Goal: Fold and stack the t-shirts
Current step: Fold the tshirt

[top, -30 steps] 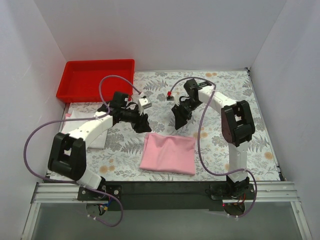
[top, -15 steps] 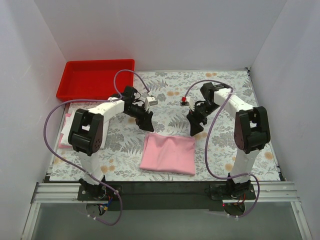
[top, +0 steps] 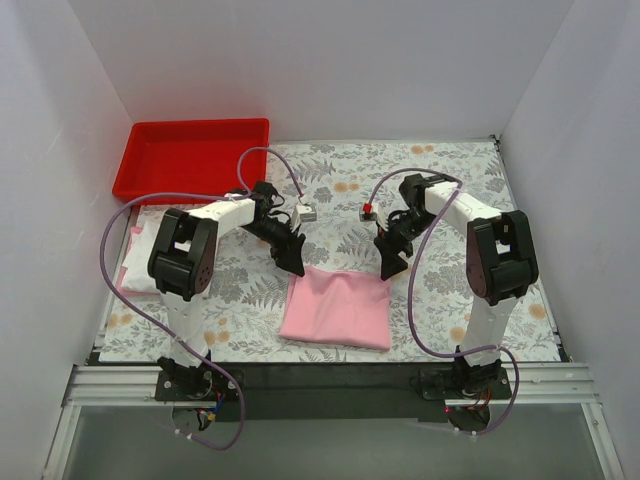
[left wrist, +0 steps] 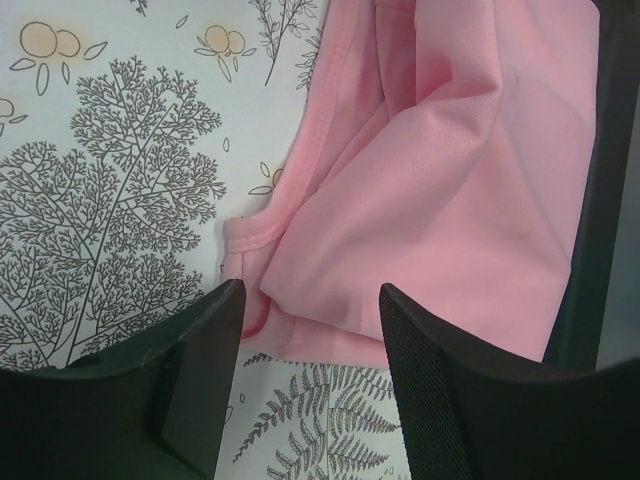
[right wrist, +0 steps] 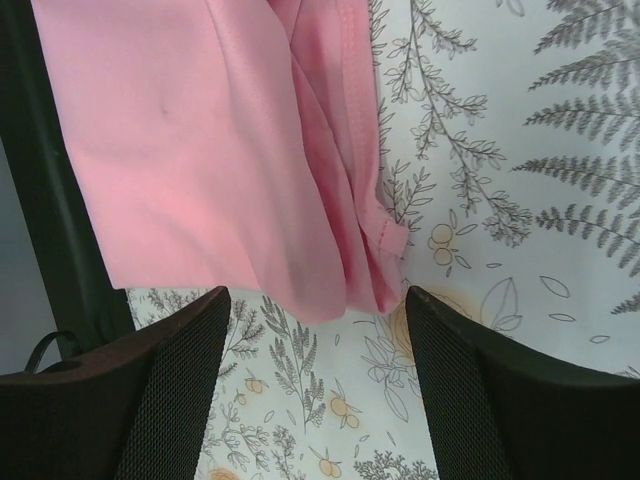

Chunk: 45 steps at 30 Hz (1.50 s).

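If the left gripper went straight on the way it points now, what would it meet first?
Most likely the corner of the folded pink t-shirt, framed by the open left gripper, with the floral tablecloth just beside it. Its height above is unclear.

1 pink tee [top: 335,308] ctr; tee pile [top: 140,272] left, qty unclear; 1 red tray [top: 190,160]; 2 arms [top: 225,212] [top: 460,205].

I work inside a plain white enclosure: a far wall [top: 330,70], a left wall [top: 45,170] and a right wall [top: 590,180] close in on three sides. Spread between them lies a grey tablecloth [top: 455,170] printed with ferns, branching trees and small orange fruit. Along the near edge runs a black board [top: 330,377], then silver aluminium rails [top: 330,408], and nearest of all a dull grey surface [top: 350,450]. The light is even and soft, and the shadows are faint.
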Tool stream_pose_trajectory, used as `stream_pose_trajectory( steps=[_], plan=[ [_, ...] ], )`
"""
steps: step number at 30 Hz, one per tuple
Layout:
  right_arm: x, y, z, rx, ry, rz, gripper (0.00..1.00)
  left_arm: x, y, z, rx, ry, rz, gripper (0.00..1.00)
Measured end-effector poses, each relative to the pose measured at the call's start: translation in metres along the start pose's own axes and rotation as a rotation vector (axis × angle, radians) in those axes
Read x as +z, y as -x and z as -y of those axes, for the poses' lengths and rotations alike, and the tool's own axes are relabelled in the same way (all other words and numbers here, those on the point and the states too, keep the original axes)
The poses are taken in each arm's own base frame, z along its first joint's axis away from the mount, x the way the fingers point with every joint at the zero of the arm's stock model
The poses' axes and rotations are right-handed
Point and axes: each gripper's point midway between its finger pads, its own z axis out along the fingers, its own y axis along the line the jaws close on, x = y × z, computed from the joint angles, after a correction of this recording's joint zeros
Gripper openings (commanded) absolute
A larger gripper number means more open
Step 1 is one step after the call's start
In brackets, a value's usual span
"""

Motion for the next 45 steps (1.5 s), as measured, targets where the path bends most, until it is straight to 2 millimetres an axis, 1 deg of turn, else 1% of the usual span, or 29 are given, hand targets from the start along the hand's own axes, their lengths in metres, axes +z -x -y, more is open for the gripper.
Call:
stream_pose_trajectory(
  steps=[2,5,6,8,9,10,12,13,14,16,22,23,29,30,33,34,36,37,38,39,40,41,42,44,45],
  plan=[
    [0.004,-0.004,-0.003,0.005,0.013,-0.005,0.76,0.001,-0.001,0.001,-0.004,-0.01,-0.002,0.53],
    [0.012,-0.011,-0.006,0.007,0.026,-0.017,0.73,0.0,0.0,0.003,0.002,-0.017,0.0,0.49],
    [0.013,-0.012,-0.006,0.008,0.029,-0.021,0.7,0.0,0.001,0.003,0.006,-0.019,0.002,0.49],
    [0.016,-0.014,-0.007,0.006,0.032,-0.026,0.66,-0.002,0.004,0.004,0.013,-0.023,0.007,0.44],
    [0.017,-0.014,-0.007,0.003,0.032,-0.026,0.62,-0.002,0.005,0.004,0.018,-0.025,0.009,0.41],
    [0.017,-0.014,-0.006,-0.001,0.03,-0.025,0.6,-0.002,0.006,0.004,0.021,-0.025,0.011,0.35],
    [0.018,-0.013,-0.004,-0.005,0.025,-0.024,0.58,-0.002,0.006,0.005,0.026,-0.028,0.012,0.33],
    [0.018,-0.013,-0.003,-0.007,0.023,-0.024,0.57,-0.002,0.006,0.005,0.029,-0.029,0.012,0.34],
    [0.018,-0.013,-0.003,-0.007,0.023,-0.024,0.56,-0.002,0.006,0.005,0.03,-0.029,0.012,0.45],
    [0.018,-0.013,-0.002,-0.009,0.02,-0.025,0.53,-0.002,0.007,0.003,0.034,-0.023,0.015,0.49],
    [0.018,-0.013,-0.001,-0.013,0.015,-0.025,0.45,0.0,0.012,-0.004,0.058,0.002,0.025,0.51],
    [0.018,-0.013,0.0,-0.014,0.013,-0.025,0.42,0.0,0.012,-0.005,0.06,0.005,0.024,0.51],
    [0.018,-0.012,0.001,-0.019,0.009,-0.024,0.39,0.003,0.009,-0.007,0.072,0.011,0.01,0.5],
    [0.018,-0.012,0.001,-0.019,0.008,-0.024,0.38,0.004,0.008,-0.007,0.071,0.008,0.007,0.46],
    [0.018,-0.013,0.002,-0.02,0.006,-0.028,0.35,0.007,0.003,-0.007,0.064,-0.004,-0.006,0.43],
    [0.018,-0.013,0.002,-0.019,0.005,-0.03,0.35,0.007,0.001,-0.007,0.063,-0.008,-0.009,0.41],
    [0.018,-0.014,0.002,-0.02,0.004,-0.032,0.31,0.008,-0.001,-0.005,0.06,-0.016,-0.018,0.36],
    [0.018,-0.014,0.003,-0.02,0.003,-0.033,0.29,0.008,-0.002,-0.004,0.061,-0.018,-0.021,0.27],
    [0.018,-0.014,0.003,-0.02,0.001,-0.033,0.25,0.007,-0.003,-0.004,0.059,-0.02,-0.023,0.23],
    [0.018,-0.014,0.003,-0.021,0.0,-0.035,0.23,0.007,-0.003,-0.004,0.062,-0.021,-0.023,0.2],
    [0.018,-0.014,0.004,-0.021,-0.001,-0.036,0.2,0.007,-0.003,-0.004,0.063,-0.021,-0.023,0.12],
    [0.018,-0.014,0.004,-0.021,-0.002,-0.036,0.14,0.007,-0.003,-0.003,0.059,-0.021,-0.023,0.06],
    [0.018,-0.015,0.004,-0.022,-0.003,-0.038,0.1,0.007,-0.003,-0.003,0.057,-0.02,-0.022,0.02],
    [0.018,-0.015,0.005,-0.022,-0.007,-0.041,0.01,0.007,-0.003,-0.001,0.054,-0.016,-0.02,0.0],
    [0.018,-0.015,0.005,-0.021,-0.008,-0.042,0.01,0.005,-0.003,-0.001,0.056,-0.013,-0.019,0.0]
  ],
)
